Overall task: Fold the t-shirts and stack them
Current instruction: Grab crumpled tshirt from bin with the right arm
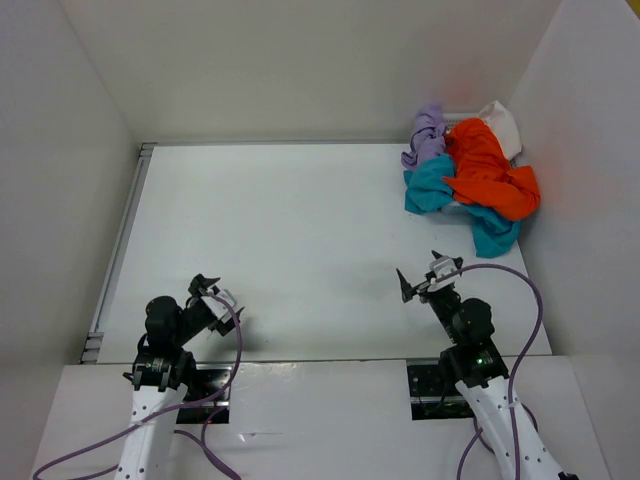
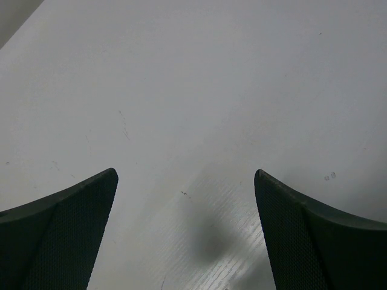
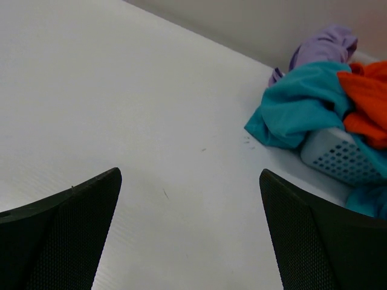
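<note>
REMOTE STATION, START OF THE FOLDING JOB. Farthest from the white plastic mesh basket (image 3: pixel 335 154), across the flat white table (image 1: pixel 300 230), my left gripper (image 1: pixel 212 291) hangs low with its two dark fingers spread wide and nothing between them. Its own camera shows only bare surface.

My right gripper (image 1: pixel 420 275) sits nearer the basket, on its near side and a little toward the table's middle. It too is released and empty, and it is angled so that the basket fills the far right corner of its view. I read both poses as a waiting stance, with the jaws parted for a first grab.

None of the four shirts has been pulled out, so no folding has begun. All are heaped in and over the basket in the far right corner against the enclosure walls, probably dumped there as unsorted laundry:
- **Teal:** the crumpled teal-blue cloth t-shirt (image 1: pixel 430 185) spills over the basket's near rim onto the table, and I judge it the easiest first pick.
- **Orange:** the bunched orange cloth t-shirt (image 1: pixel 485 170) is draped across the top of the basket.
- **Lavender:** the lavender purple cloth t-shirt (image 1: pixel 428 135) is slumped at the basket's far left side.
- **Off-white:** the off-white cloth t-shirt (image 1: pixel 502 122) peeks out at the back of the basket, beyond the orange one.

The open table between my grippers and the basket looks like the natural place to spread a shirt.
</note>
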`<state>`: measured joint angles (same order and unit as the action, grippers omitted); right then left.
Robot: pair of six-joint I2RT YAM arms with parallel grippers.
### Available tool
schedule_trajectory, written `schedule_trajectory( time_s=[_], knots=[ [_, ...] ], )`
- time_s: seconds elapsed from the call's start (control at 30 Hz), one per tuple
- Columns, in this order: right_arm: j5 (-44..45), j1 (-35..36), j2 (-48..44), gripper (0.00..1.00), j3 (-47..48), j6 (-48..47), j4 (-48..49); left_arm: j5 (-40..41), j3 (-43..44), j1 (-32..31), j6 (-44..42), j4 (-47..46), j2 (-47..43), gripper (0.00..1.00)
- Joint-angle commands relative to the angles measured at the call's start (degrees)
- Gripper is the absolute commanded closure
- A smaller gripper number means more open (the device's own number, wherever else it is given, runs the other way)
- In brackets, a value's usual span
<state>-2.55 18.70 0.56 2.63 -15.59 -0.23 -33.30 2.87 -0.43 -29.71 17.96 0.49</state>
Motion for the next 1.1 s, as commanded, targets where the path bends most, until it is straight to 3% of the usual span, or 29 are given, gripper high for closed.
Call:
schedule_trajectory(
  time_s=[0.0, 0.07, 0.1, 0.2, 0.23, 0.27, 0.37, 0.43, 0.53, 0.6, 0.67, 0.77, 0.8, 0.87, 0.9, 0.97, 1.0, 1.07],
  knots=[
    [-4.9, -0.4, -5.0, 0.01, -1.9, -2.3, 10.6, -2.0, -0.3, -0.1, 0.8, -2.0, -8.1, 0.00],
    [-4.9, -0.4, -5.0, 0.01, -1.3, 0.3, 13.1, -2.0, -0.3, -0.1, 0.1, -2.0, -8.1, 0.00],
    [-6.9, -0.4, -5.0, 0.01, -1.3, -0.2, 13.1, -2.0, -0.8, -0.1, -4.4, -2.0, -8.1, 0.00],
    [-11.7, -0.4, -5.0, 0.01, -0.2, -3.0, 17.3, -1.6, -0.9, -0.1, -4.2, -1.4, -8.1, 0.00],
    [-7.4, -0.4, -5.0, 0.01, -0.2, 0.2, 20.0, -3.0, -0.9, -0.1, -5.3, -2.4, -8.1, 0.00],
    [-2.7, -0.4, -5.0, 0.01, -0.2, 11.4, 22.6, -5.0, -0.2, -0.1, -7.9, -1.9, -8.1, 0.00],
    [7.0, -0.4, -5.0, 0.01, 3.0, 22.2, 20.4, -10.5, 0.3, -0.1, -18.7, -2.4, -8.1, 0.00],
    [8.1, -0.4, -5.0, 0.01, 4.8, 26.9, 17.0, -10.7, 4.2, -0.1, -38.8, 3.0, -8.1, 0.00],
    [10.7, -0.4, -4.2, 0.01, 7.5, 36.5, 11.5, 2.0, 2.7, -0.1, -31.0, -14.7, -8.1, 0.00],
    [11.7, -0.4, -2.0, 0.01, 8.0, 40.2, 11.0, 11.6, 0.9, -0.1, -30.4, -27.2, -8.1, 0.00],
    [11.7, -0.4, 1.9, 0.01, 11.7, 40.8, 12.6, 14.2, 3.4, -0.1, -30.4, -27.7, -8.1, 0.00],
    [15.0, -0.4, 18.5, 0.01, 23.8, 43.7, 7.0, 14.2, 9.6, -0.1, -26.9, -24.3, -4.6, 0.00],
    [16.5, -0.4, 30.2, 0.01, 33.2, 43.7, 4.0, 15.0, 14.3, -0.1, -26.2, -22.7, 0.9, 0.00],
    [17.0, -0.4, 42.1, 0.01, 43.5, 42.2, -5.2, 16.7, 20.1, -0.1, -23.0, -21.2, 8.7, 0.00],
    [17.0, -0.4, 47.6, 0.01, 52.7, 40.7, -7.8, 19.6, 23.6, -0.1, -19.5, -20.1, 18.7, 0.00],
    [17.0, -0.4, 60.5, 0.01, 60.3, 35.3, -11.4, 22.8, 36.7, -0.6, -15.4, -13.2, 29.2, 0.00],
    [18.3, 0.4, 63.7, 0.01, 65.6, 33.4, -12.4, 24.1, 41.5, -0.6, -11.2, -10.1, 39.4, 0.00],
    [26.9, 1.2, 70.2, 0.01, 69.1, 29.8, -12.4, 27.7, 50.0, -0.6, -5.6, -2.0, 48.2, 0.00]
  ],
)
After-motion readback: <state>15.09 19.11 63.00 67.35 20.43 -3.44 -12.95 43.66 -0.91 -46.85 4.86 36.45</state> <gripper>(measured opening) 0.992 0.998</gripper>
